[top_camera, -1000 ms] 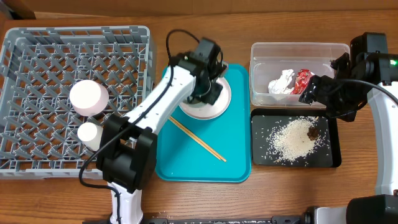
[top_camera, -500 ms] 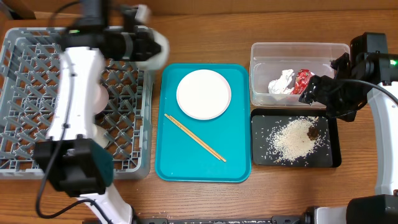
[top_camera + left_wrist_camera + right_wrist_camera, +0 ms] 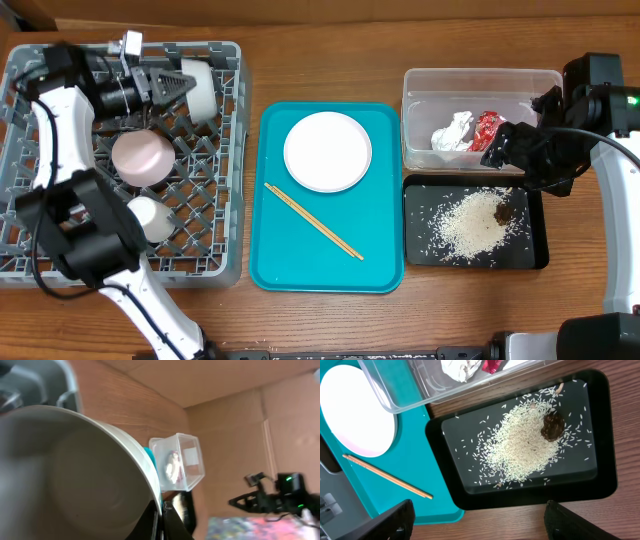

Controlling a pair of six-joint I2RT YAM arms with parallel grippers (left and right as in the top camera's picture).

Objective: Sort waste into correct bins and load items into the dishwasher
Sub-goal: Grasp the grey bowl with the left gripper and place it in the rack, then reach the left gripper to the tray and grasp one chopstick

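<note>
While the left fingers [image 3: 170, 82] are clenched on the rim of the grey bowl [image 3: 202, 88], the bowl hangs tilted on its side over the far part of the dish rack [image 3: 60, 240], just right of the fingers, with its rim pinched between them. The right fingers [image 3: 395, 522] are spread wide and hold nothing, above the black tray [image 3: 592, 485] with rice [image 3: 520, 450], just near of the clear tub [image 3: 480, 80].

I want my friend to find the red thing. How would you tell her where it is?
Look at the clear plastic tub at the back right of the table, just behind the black tray. Inside, the red wrapper lies beside a crumpled white tissue; it is the only red thing there.
</note>
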